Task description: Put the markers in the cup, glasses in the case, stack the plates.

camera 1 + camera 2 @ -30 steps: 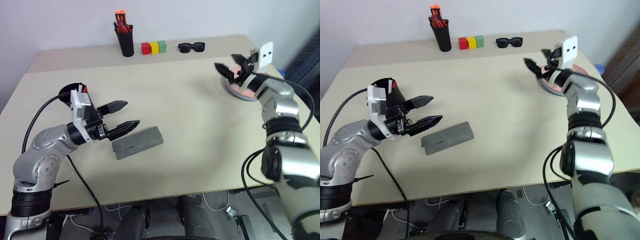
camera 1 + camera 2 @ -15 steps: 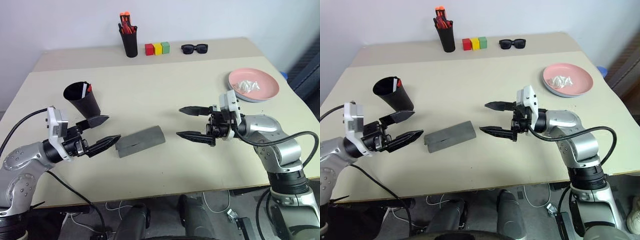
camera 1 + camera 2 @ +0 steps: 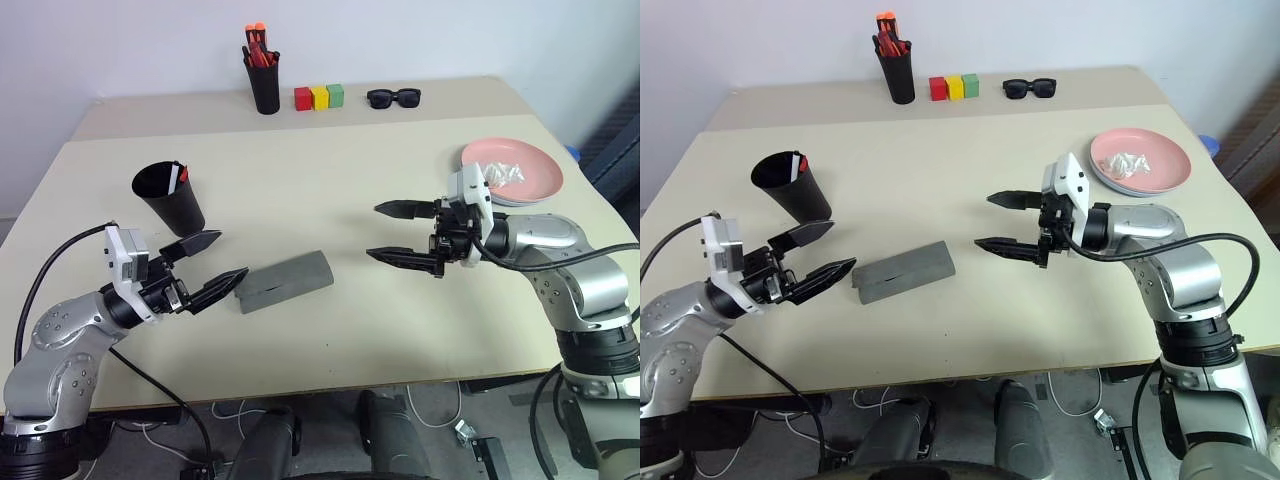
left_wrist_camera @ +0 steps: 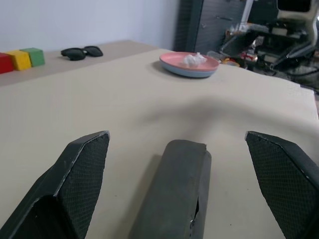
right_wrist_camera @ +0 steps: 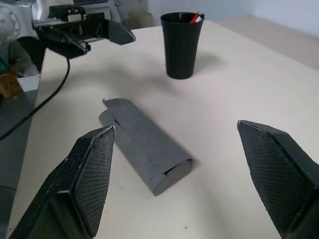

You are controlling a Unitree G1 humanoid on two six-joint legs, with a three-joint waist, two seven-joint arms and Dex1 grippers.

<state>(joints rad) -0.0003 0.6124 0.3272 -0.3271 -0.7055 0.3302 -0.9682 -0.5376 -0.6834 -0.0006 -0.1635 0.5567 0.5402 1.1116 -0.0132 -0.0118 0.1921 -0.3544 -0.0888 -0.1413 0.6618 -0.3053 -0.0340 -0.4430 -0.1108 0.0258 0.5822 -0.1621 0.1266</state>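
Note:
The black cup (image 3: 170,197) stands at the left with the markers (image 3: 178,175) upright inside it, a white barrel and a red cap showing at the rim. The grey case (image 3: 285,281) lies closed in the middle of the table. The glasses are at the back edge. At the right, the pink plate (image 3: 535,181) rests on the light blue one (image 4: 191,73), with a crumpled white bit (image 3: 503,172) on top. My left gripper (image 3: 232,255) is open, just left of the case and pointing at it. My right gripper (image 3: 374,231) is open and empty, hovering right of the case and pointing left.
At the back edge stand a black pen holder (image 3: 264,85) with orange-red pens, three coloured blocks (image 3: 319,97) and black sunglasses (image 3: 393,97). Bare tabletop lies between the case and the plates.
My right arm has drawn back from the plates to the middle of the table and turned to point left. My left gripper has slid a little left, off the case's end. The view has shifted too.

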